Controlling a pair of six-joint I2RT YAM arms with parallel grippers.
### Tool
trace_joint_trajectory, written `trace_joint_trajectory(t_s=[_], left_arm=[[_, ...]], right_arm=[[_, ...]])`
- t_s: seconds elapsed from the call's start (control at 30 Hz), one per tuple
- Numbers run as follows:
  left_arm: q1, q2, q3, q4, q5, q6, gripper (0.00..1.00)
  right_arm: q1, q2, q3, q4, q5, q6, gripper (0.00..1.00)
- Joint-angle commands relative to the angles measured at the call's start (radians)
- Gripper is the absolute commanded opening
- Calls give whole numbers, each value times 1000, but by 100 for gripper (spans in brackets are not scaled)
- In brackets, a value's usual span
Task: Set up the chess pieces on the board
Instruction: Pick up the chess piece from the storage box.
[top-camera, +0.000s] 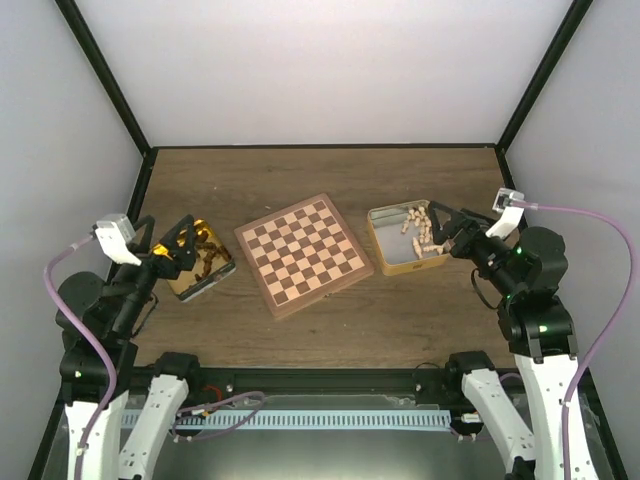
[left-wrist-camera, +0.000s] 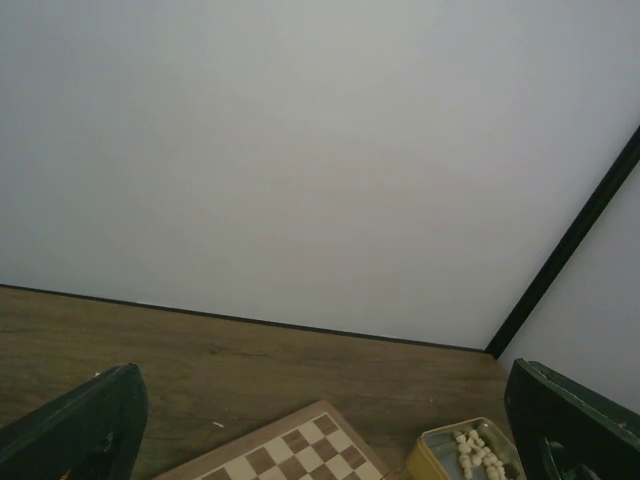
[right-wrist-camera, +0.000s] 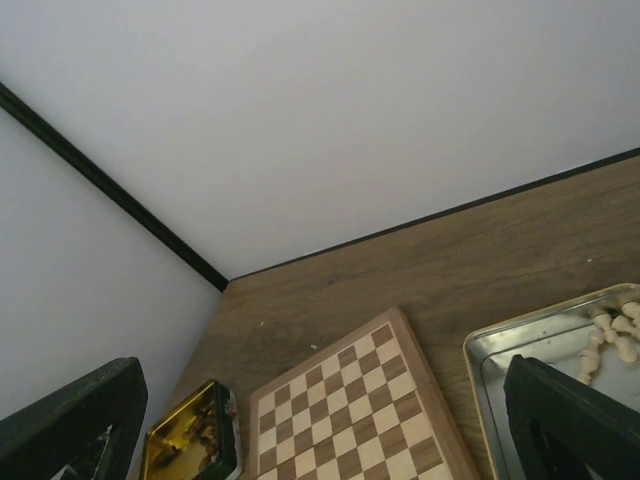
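Top external view: I'm seeing the board (top-camera: 304, 254) lying between my left pincer (top-camera: 188, 243) and right pincer (top-camera: 443, 228), both gaping open; chess pieces (top-camera: 420, 228) sitting just beside the right.

Matt wooden board (top-camera: 304, 252), shiny metal tin (top-camera: 403, 263), seemingly wooden pieces (top-camera: 422, 230)

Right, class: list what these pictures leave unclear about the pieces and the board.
Top view: dark pieces in the gold tin, partly under the left jaws, too small to name.
Top view: pale pieces, kinds too small to tell.
Left wrist view: board cut off by the bottom edge.
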Motion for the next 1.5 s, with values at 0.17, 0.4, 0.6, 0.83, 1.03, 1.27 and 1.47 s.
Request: trace_joint_trajectory(t_s=[0.17,0.4,0.6,0.83,1.03,1.27,1.47], left_arm=[[28,-50,-62,92,187,-53,100],[31,-72,-159,172,261,-87,100],[33,-61,-273,284,297,-136,100],[33,40,-335,378,288,-118,100],[33,190,-315,493,211,-79,100],[33,299,-304,579,194,-52,100],[33,313,-318,594,172,-25,100]], right_arm=[[-30,-57,-66,74,-113,47,100],[-34,-21,-143,122,-167,26,100],[-36,182,-129,107,-178,-34,92],[-14,477,-58,113,-94,-71,58],[36,742,30,92,149,-93,44],[44,978,103,105,289,-96,35],[62,1147,173,138,334,-97,33]])
